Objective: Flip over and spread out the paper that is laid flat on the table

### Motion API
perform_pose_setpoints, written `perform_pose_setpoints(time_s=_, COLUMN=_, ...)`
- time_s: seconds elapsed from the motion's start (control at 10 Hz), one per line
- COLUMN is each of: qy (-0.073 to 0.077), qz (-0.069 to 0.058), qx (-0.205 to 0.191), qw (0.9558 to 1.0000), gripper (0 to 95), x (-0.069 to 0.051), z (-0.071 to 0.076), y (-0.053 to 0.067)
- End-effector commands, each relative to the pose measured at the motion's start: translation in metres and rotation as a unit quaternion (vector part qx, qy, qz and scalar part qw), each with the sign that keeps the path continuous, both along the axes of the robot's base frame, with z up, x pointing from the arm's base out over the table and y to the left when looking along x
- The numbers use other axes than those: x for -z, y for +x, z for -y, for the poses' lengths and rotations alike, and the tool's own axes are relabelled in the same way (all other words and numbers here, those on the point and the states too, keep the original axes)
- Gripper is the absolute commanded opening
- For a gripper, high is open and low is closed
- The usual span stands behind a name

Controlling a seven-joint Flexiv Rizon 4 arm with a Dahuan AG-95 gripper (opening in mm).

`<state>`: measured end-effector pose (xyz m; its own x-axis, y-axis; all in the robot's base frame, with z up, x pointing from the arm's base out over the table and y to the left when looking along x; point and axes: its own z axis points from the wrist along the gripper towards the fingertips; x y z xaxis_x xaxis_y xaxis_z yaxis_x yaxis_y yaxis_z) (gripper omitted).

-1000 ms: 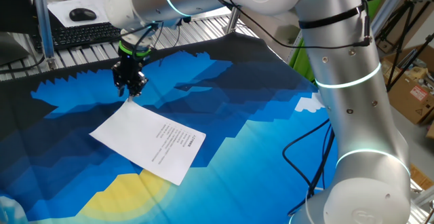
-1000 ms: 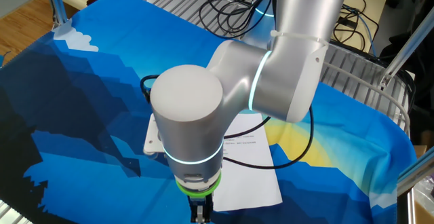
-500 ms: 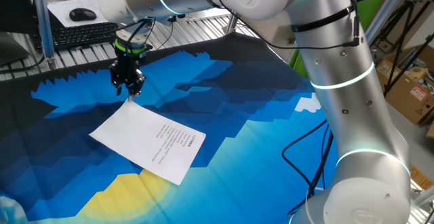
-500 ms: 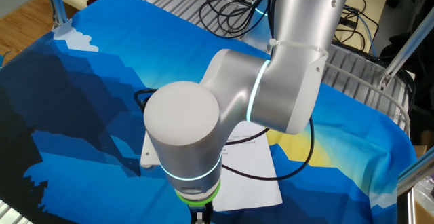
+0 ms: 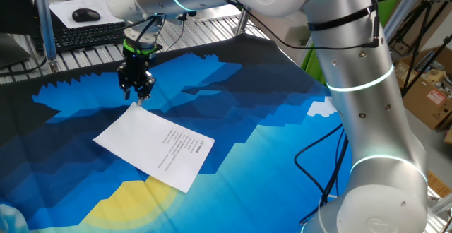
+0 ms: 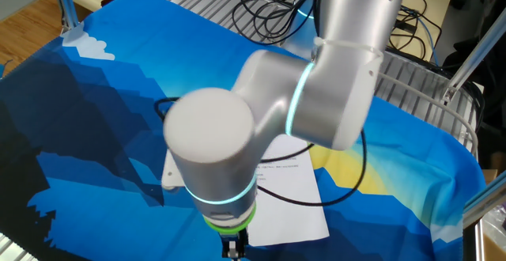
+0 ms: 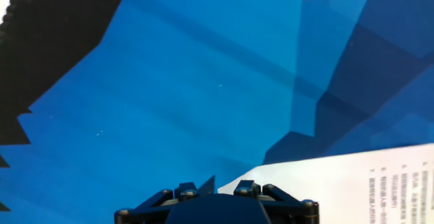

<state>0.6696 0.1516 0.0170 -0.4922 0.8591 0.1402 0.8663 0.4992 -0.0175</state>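
The paper point(image 5: 155, 145) lies flat on the blue patterned table cloth point(image 5: 247, 99), printed side up, with small lines of print near its right end. It also shows in the other fixed view point(image 6: 296, 198), partly hidden by the arm, and at the lower right of the hand view point(image 7: 352, 183). My gripper point(image 5: 138, 96) points down right over the paper's far corner, its fingers a little apart and holding nothing. In the hand view the gripper point(image 7: 215, 187) sits at the bottom edge with the paper's corner just in front of it. In the other fixed view only its tip point(image 6: 232, 249) shows.
A black keyboard point(image 5: 88, 34) and a mouse point(image 5: 86, 14) on a white sheet sit on the desk behind the table's slatted metal edge point(image 5: 205, 25). Black cables point(image 6: 269, 8) lie at the far side. A cardboard box point(image 5: 431, 95) stands at the right.
The gripper stayed almost still over the paper's far corner. The paper has not moved.
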Motion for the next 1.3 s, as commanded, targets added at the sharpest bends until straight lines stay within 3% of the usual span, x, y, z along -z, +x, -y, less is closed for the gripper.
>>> perform_pose_setpoints(time_s=0.1, qy=-0.012, qz=0.003, qx=-0.002, qw=0.9999, gripper=38.0, x=0.003, z=-0.002, y=-0.009)
perform_pose_setpoints(time_s=0.8, qy=-0.013, qz=0.009, qx=-0.006, qw=0.9999, gripper=38.0, x=0.011, z=0.004, y=-0.016)
perform_pose_setpoints(time_s=0.9, qy=-0.014, qz=0.012, qx=-0.007, qw=0.9998, gripper=19.0, x=0.012, z=0.006, y=-0.016)
perform_pose_setpoints(time_s=1.1, qy=-0.011, qz=0.022, qx=-0.012, qw=0.9996, gripper=19.0, x=0.015, z=0.011, y=-0.018)
perform_pose_setpoints(time_s=1.2, qy=-0.011, qz=0.022, qx=-0.014, qw=0.9996, gripper=0.0, x=0.016, z=0.012, y=-0.018)
perform_pose_setpoints(time_s=1.3, qy=-0.010, qz=0.022, qx=-0.015, qw=0.9996, gripper=0.0, x=0.016, z=0.012, y=-0.019)
